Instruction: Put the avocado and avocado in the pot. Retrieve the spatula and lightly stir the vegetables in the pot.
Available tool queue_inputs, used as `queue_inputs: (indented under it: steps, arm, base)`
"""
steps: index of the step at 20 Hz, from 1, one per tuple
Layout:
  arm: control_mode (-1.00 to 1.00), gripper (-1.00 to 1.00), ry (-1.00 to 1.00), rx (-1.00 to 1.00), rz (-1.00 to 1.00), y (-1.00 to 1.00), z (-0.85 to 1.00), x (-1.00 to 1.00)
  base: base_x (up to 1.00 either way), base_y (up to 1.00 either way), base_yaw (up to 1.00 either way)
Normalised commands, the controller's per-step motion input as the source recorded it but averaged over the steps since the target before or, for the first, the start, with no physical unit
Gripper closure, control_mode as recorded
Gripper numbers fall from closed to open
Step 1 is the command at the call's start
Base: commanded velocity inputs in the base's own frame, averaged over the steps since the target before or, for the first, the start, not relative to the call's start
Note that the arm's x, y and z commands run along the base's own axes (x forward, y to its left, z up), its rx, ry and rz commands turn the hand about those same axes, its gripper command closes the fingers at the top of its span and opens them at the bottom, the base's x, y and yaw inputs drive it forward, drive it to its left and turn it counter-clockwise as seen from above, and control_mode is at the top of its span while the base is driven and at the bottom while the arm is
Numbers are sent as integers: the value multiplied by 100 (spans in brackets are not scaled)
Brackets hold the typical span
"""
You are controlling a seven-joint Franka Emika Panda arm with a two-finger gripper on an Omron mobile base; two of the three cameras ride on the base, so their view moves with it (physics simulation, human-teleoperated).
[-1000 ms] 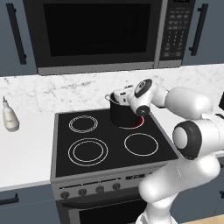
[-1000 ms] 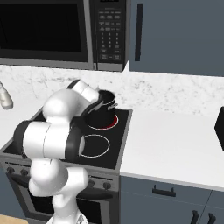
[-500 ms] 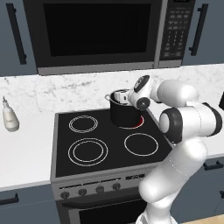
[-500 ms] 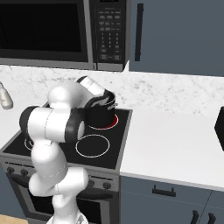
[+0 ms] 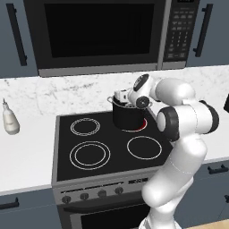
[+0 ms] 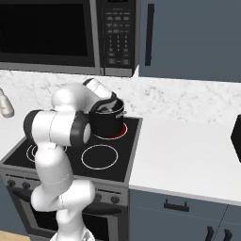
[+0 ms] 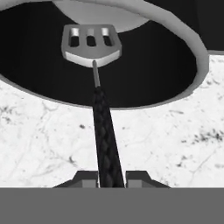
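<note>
Your claw [image 7: 111, 177] pinching the spatula [image 7: 91, 46] handle, slotted blade inside the pot [image 5: 126, 116], pot on the stove's [image 5: 94, 165] back right burner, microwave [image 5: 103, 36] overhead, bottle [image 5: 10, 118] on the counter [image 6: 188, 160] well left.

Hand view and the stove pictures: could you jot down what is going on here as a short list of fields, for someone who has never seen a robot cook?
setting: rendered kitchen, stove under a microwave
pot: dark, on the back right burner, which glows red
gripper: shut on the spatula's black handle
spatula: slotted grey head held over the pot's opening
avocados: cannot tell if any are in the pot
counter item: a pale bottle left of the stove
</note>
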Motion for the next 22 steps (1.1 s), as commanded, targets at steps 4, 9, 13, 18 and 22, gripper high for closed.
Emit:
queue_inputs:
  steps: [4, 9, 13, 18, 22]
  arm:
    - [-100, 100, -1, 3, 0, 1, -66, 0]
    - [-100, 100, 1, 6, 0, 0, -31, 0]
    - [-100, 100, 11, 10, -2, 0, 3, -1]
    - [-100, 100, 19, 5, -9, 0, 6, 10]
    - [-100, 100, 18, 0, -8, 0, -17, 40]
  base:
    - [0, 0, 0]
    - [0, 0, 0]
    - [0, 0, 0]
    - [0, 0, 0]
    - [0, 0, 0]
